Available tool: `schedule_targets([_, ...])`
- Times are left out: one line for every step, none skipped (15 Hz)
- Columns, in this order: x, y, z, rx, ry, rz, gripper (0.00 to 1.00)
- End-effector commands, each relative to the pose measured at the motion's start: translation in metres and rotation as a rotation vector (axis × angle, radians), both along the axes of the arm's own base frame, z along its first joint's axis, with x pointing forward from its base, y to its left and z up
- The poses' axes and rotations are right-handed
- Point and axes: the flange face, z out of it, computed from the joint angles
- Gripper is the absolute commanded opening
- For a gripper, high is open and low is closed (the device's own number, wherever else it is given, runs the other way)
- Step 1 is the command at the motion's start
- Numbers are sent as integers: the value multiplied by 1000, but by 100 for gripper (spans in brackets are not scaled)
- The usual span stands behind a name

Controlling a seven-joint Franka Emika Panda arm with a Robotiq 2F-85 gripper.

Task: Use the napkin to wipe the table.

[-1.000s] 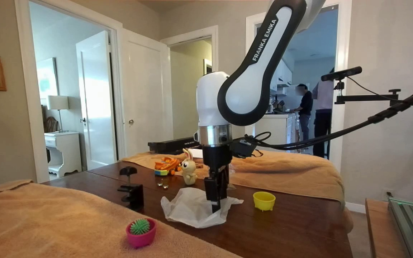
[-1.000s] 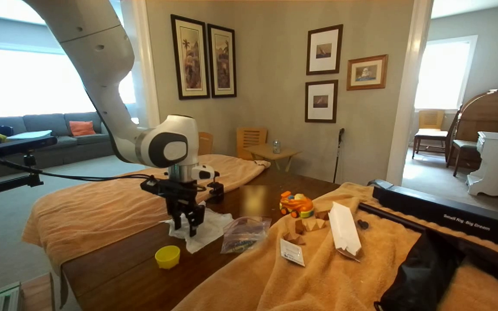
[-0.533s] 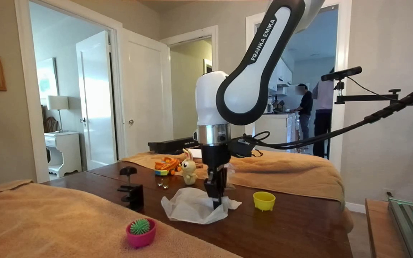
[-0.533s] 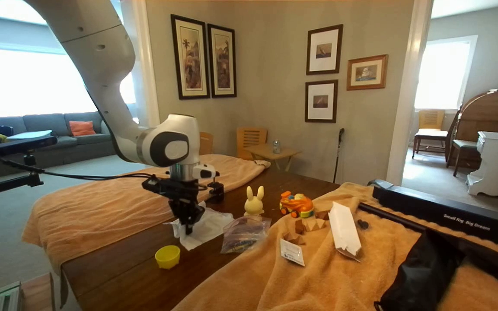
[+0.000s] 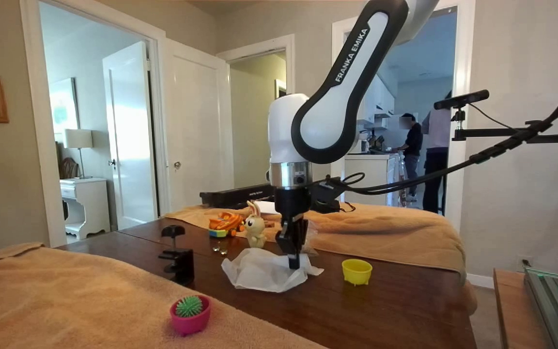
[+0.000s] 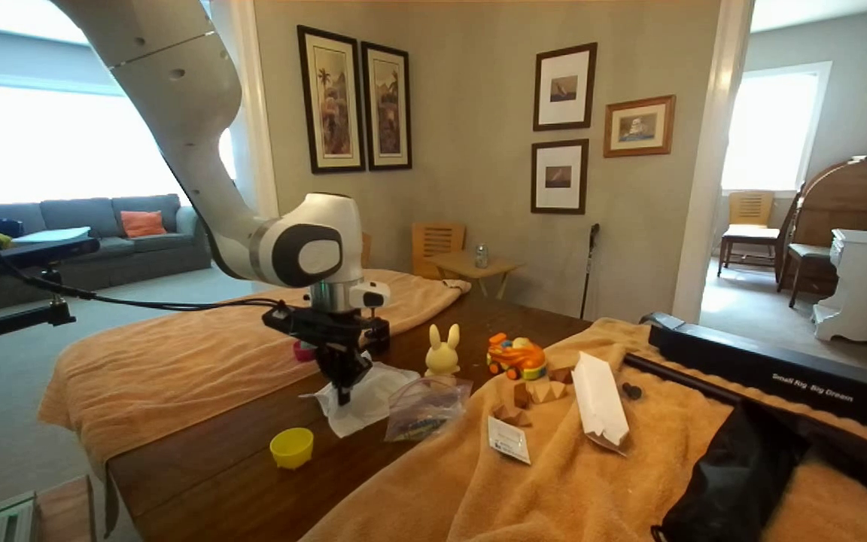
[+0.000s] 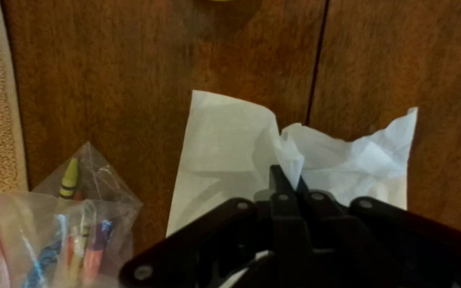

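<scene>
Wrist view is showing the gripper (image 7: 289, 182) pinching tight on a fold of the white napkin (image 7: 222, 148). Most of the napkin is lying crumpled on the brown table (image 7: 106, 96), in from the edges, between the yellow bowl (image 5: 357, 274) and the bunny toy (image 5: 255, 232). That close view is also showing crayons (image 7: 69, 180) sitting inside the clear bag (image 7: 46, 224), just beside the napkin. Only a thin bit of the yellow bowl is peeking in at the top there. In an exterior view, the pink bowl (image 5: 190, 325) is holding a spiky green ball (image 5: 189, 306) and sitting on the tan towel (image 5: 90, 291) along one long edge of the table. In an exterior view, the pink bowl is mostly hiding behind the gripper, and a small white packet (image 6: 509, 440) is lying on a second towel (image 6: 448, 497), along the opposite edge.
</scene>
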Motion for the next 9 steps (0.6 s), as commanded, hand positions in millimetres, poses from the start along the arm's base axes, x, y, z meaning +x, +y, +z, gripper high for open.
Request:
schedule_targets([4,-8,19,-7,-47,-28,0])
schedule_targets([6,-6,25,-5,-58,-23,0])
schedule_targets([7,-3,31,1,-72,-18,0])
schedule_targets([8,2,41,7,-92,-7,0])
schedule_targets([9,7,49,13,-110,4,0])
schedule_targets([10,14,59,23,-130,19,0])
schedule_targets([10,22,67,31,-147,35,0])
schedule_targets([9,30,76,38,-162,52,0])
schedule_targets([9,38,81,48,-172,70,0])
